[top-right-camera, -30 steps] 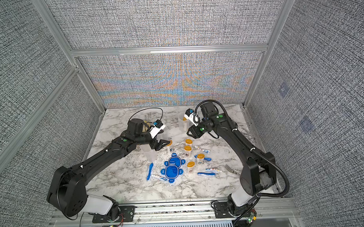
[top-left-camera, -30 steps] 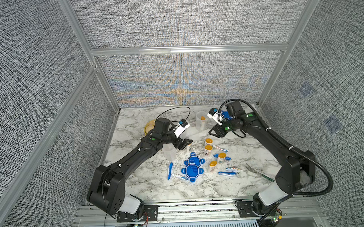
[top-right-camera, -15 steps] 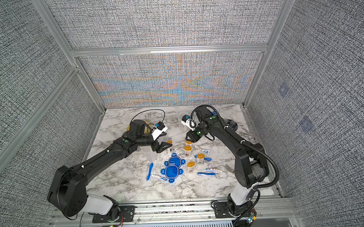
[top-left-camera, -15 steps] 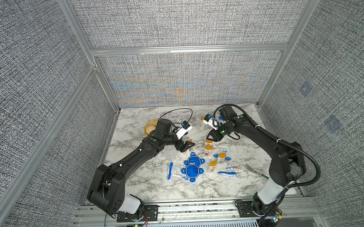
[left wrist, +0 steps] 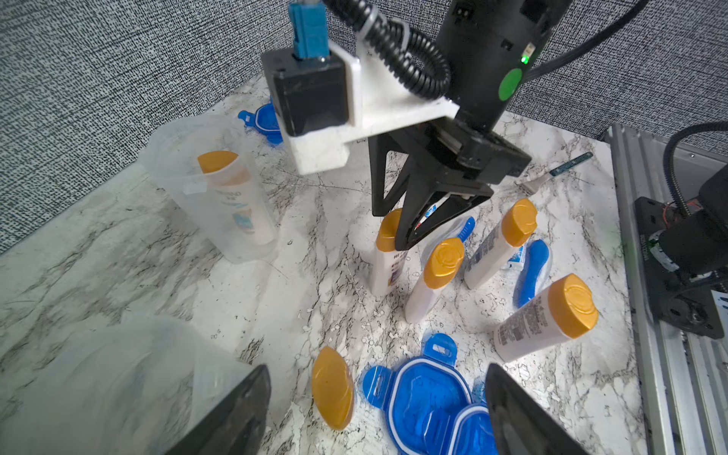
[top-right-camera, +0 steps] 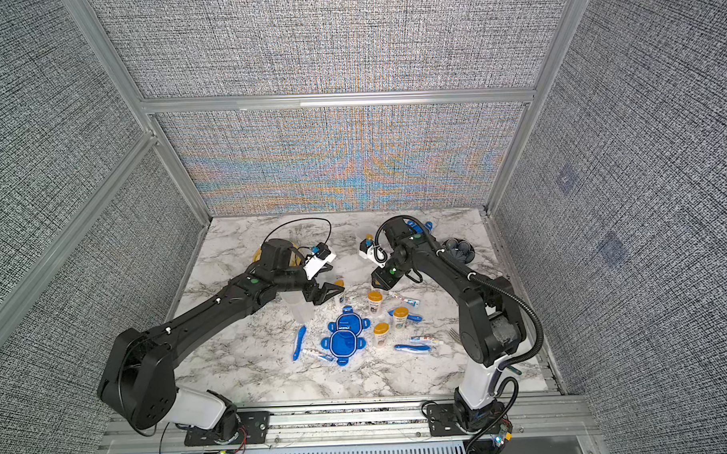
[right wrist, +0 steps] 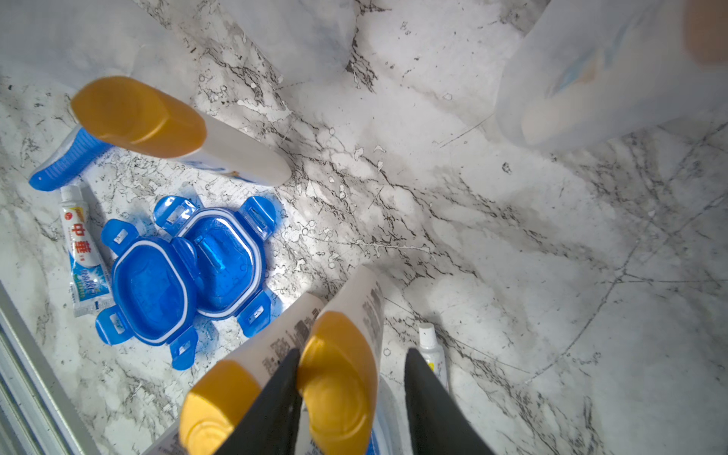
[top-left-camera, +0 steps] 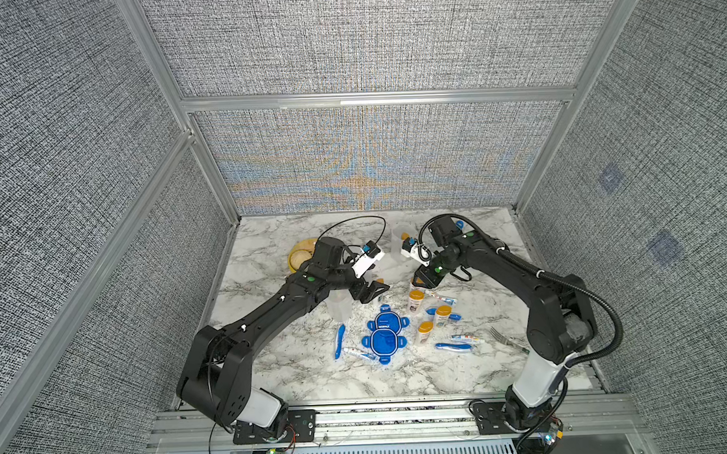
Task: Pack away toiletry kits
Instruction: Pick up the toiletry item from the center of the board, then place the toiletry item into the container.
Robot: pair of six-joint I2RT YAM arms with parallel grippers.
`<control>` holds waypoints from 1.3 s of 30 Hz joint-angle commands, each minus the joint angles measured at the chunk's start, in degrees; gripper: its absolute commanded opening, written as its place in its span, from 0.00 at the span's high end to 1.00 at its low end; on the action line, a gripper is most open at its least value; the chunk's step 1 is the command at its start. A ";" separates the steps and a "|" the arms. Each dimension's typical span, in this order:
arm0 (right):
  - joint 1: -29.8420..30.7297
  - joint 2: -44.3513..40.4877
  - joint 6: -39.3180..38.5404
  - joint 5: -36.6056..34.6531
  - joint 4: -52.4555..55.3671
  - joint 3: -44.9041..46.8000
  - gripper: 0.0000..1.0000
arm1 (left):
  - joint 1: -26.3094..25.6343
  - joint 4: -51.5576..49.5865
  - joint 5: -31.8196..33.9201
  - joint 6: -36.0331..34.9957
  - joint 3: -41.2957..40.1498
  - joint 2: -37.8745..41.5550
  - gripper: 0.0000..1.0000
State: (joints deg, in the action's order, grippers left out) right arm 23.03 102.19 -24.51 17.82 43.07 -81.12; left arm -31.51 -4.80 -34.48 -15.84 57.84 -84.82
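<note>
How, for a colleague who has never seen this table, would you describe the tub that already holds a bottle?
Look to the back of the marble table. A tall clear tub stands there lidless, just behind the right gripper. Unlike the tub by the left gripper, it shows a white orange-capped bottle inside.

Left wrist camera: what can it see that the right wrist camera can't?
Only the left wrist camera shows the right claw from outside, the fork and a third blue lid by the wall. Only the right wrist camera shows the toothpaste tube with red writing and a blue toothbrush near it. Both show the two overlapping blue lids, the marble table, and the bottle whose cap the open right claw straddles.
</note>
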 commanded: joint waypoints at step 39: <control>-3.96 8.83 12.50 -2.71 -1.48 -36.95 0.83 | -0.06 0.67 3.54 -0.64 0.40 0.27 0.18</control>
State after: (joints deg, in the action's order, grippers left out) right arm 19.07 108.62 -13.82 15.68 40.60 -115.39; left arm -31.64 -4.64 -31.44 -16.05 58.24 -84.90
